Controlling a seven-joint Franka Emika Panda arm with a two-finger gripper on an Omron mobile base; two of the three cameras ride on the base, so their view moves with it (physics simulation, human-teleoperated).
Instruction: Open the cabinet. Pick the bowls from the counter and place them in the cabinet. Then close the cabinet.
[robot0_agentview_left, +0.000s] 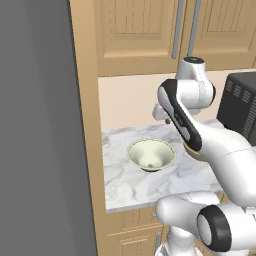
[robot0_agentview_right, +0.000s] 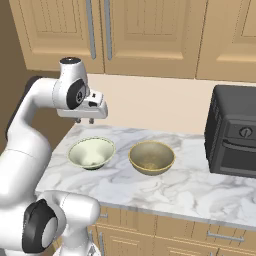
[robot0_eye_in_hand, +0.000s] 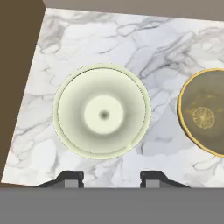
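Fingertips (robot0_eye_in_hand: 70, 178) of the robot's gripper (robot0_eye_in_hand: 111, 179) stand parted at the bottom of the hand view, a clear gap of marble between them and nothing pinched. Just above them, left of the frame's centre, sits the cream-white bowl (robot0_eye_in_hand: 103, 112), upright and seen straight down its mouth, untouched by either tip. At the right edge of that same view the tan-brown bowl (robot0_eye_in_hand: 204, 114) is cut off by the frame, its yellowish rim near the pale bowl but apart from it.

In the right base view the gripper (robot0_agentview_right: 84, 120) hangs in the upper left of the frame, above and slightly in front of the cream-white bowl (robot0_agentview_right: 91, 152), fingers pointing down and well clear of it. The tan-brown bowl (robot0_agentview_right: 152, 157) rests beside it at centre frame. Both stand on the counter (robot0_agentview_right: 200, 190), a white slab with grey veining. A black oven (robot0_agentview_right: 233, 132) occupies the right edge.

Across the top of the frame runs the cabinet (robot0_agentview_right: 55, 35), both panelled doors shut, its grey bar handles (robot0_agentview_right: 90, 30) side by side. In the left base view the pale bowl (robot0_agentview_left: 151, 154) lies at centre, with the arm crossing over the spot where the darker bowl sits.
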